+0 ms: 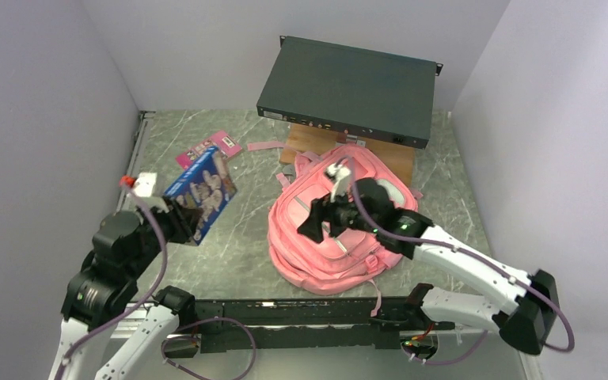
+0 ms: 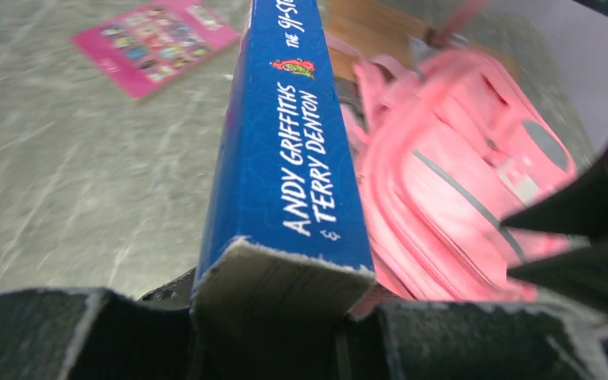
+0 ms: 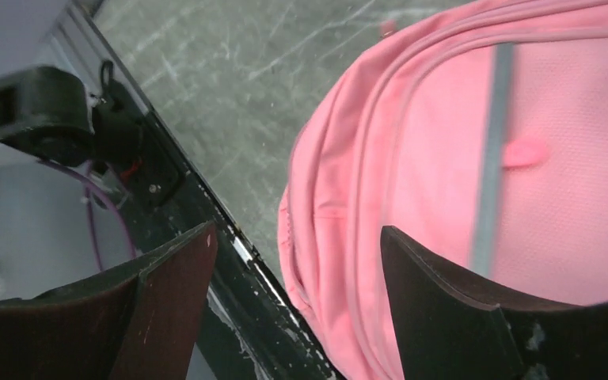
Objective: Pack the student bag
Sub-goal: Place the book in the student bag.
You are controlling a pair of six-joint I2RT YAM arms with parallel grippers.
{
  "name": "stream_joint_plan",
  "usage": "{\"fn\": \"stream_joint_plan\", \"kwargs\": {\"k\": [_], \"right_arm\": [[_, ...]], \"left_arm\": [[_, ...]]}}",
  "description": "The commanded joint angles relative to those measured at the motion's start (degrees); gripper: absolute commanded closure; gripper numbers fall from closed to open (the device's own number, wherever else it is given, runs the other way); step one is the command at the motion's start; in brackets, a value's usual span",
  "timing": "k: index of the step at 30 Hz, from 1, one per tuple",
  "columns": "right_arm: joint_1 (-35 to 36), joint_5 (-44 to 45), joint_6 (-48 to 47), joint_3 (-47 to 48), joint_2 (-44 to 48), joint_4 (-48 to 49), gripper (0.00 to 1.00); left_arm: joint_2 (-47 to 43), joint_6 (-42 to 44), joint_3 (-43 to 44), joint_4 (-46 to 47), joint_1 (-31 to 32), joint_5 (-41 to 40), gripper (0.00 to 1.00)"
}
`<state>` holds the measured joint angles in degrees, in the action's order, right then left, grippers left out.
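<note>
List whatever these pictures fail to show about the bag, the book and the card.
- Large soft pink fabric backpack: whether its main zip is open; top view, right hand covers its middle; left wrist view blurred.
- Blue paperback book: title cut off by left wrist view's top edge.
- Flat pink printed card: print too small, top view.

Left hand (image 2: 273, 317) raised, clamping blue book (image 2: 285, 158); right hand (image 3: 297, 233) open, extended forward.

Blue book (image 1: 203, 192) held, student bag (image 1: 309, 255) flat
</note>
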<state>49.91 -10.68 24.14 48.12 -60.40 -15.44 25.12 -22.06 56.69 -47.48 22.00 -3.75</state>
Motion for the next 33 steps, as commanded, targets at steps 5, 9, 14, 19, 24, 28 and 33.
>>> {"fn": "stream_joint_plan", "kwargs": {"k": [5, 9, 14, 19, 24, 28, 33], "right_arm": [[16.23, 23.68, -3.91, 8.77, -15.06, -3.56, 0.31], [20.56, 28.20, -6.12, 12.17, -20.97, -6.85, 0.35], [24.34, 37.34, -6.31, 16.49, -27.66, -11.83, 0.33], [24.80, 42.33, -6.09, 17.48, -31.09, -12.80, 0.45], [24.80, 40.61, -6.91, 16.20, -30.08, -9.39, 0.71], [24.40, 38.24, -7.34, 15.00, -27.03, -6.73, 0.97], [22.30, 36.22, -7.43, 15.35, -22.03, -7.20, 1.00]], "left_arm": [[-2.32, -7.27, -2.82, -0.05, 0.06, -12.21, 1.00], [1.07, -8.79, -3.59, -1.15, 0.06, -8.48, 1.00], [1.32, -11.96, -7.55, 3.00, 0.06, -2.78, 1.00], [1.44, -14.31, -9.14, 4.59, 0.06, 0.17, 1.00], [2.25, -15.43, -9.64, 4.26, 0.06, 1.39, 1.00], [2.11, -16.44, -11.86, 6.69, 0.06, 6.05, 1.00], [0.62, -19.25, -16.34, 15.54, 0.06, 16.62, 1.00]]}}
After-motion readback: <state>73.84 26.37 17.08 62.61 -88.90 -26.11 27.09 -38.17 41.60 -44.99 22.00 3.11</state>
